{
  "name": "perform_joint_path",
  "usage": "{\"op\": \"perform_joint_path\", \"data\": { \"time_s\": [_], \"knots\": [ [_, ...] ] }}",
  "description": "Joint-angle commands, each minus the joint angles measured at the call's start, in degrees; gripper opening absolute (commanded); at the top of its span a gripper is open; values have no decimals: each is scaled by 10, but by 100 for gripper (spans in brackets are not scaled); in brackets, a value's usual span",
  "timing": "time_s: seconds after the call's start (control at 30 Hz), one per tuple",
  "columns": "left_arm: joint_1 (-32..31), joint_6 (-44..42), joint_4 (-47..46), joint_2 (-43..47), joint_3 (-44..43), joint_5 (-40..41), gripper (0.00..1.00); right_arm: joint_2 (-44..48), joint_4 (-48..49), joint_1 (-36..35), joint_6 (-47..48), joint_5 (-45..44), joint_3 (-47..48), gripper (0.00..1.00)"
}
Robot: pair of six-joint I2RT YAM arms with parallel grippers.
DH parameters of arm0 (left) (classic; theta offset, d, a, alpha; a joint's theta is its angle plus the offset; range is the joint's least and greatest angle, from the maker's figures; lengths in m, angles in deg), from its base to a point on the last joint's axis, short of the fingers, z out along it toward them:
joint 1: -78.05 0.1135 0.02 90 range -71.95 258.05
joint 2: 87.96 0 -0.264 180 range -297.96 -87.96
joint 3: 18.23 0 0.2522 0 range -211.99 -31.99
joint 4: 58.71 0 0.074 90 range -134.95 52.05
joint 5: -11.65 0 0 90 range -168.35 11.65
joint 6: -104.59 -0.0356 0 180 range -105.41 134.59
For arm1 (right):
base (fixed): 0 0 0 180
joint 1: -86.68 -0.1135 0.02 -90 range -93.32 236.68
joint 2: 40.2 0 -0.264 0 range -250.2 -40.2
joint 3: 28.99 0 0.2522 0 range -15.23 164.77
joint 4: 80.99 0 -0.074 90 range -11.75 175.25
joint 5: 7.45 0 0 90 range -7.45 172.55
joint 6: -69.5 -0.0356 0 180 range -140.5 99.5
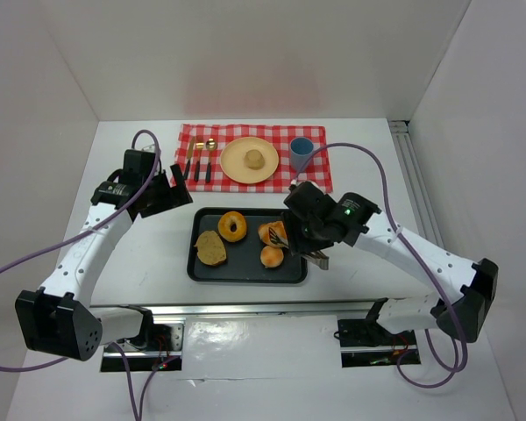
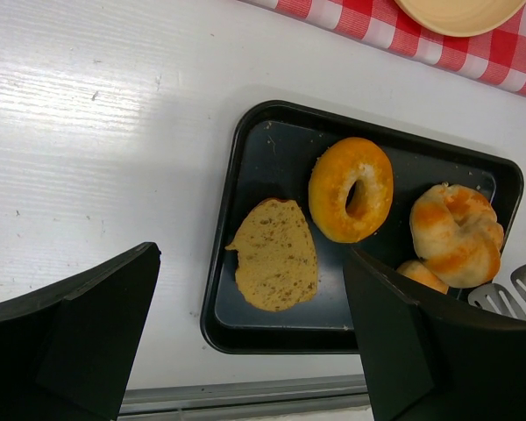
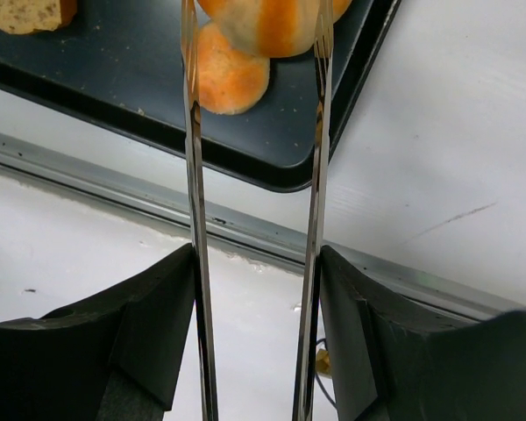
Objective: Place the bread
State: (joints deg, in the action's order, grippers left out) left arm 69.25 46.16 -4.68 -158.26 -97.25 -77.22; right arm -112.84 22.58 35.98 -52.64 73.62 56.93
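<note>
A black tray (image 1: pixel 193 263) holds a bagel (image 1: pixel 232 226), a flat bread slice (image 1: pixel 211 248), a croissant (image 1: pixel 272 233) and a round roll (image 1: pixel 273 257). My right gripper (image 1: pixel 311 237) is holding metal tongs (image 3: pixel 191 175). In the right wrist view the tong arms stand either side of the croissant (image 3: pixel 272 22), above the roll (image 3: pixel 232 79). My left gripper (image 1: pixel 168 195) is open and empty, hovering left of the tray. Its wrist view shows the slice (image 2: pixel 276 254), the bagel (image 2: pixel 351 189) and the croissant (image 2: pixel 456 232).
A red checked cloth (image 1: pixel 193 136) lies behind the tray. On it are a tan plate (image 1: pixel 237 162) with a small bun (image 1: pixel 254 159), a blue cup (image 1: pixel 301 153) and cutlery (image 1: pixel 200 160). A metal rail runs along the table's near edge (image 3: pixel 245 232).
</note>
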Motion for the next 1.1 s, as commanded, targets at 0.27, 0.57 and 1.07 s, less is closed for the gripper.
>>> {"op": "perform_joint_path", "data": {
  "time_s": [0.27, 0.57, 1.07],
  "knots": [
    [3, -9, -9, 8, -13, -4, 99, -38, 21, -5, 27, 0, -26, 60],
    [3, -9, -14, 14, -13, -4, 99, -60, 33, 1, 53, -12, 30, 19],
    [8, -9, -9, 9, -18, 3, 99, -87, -25, 1, 100, -84, 212, 5]
  ]
}}
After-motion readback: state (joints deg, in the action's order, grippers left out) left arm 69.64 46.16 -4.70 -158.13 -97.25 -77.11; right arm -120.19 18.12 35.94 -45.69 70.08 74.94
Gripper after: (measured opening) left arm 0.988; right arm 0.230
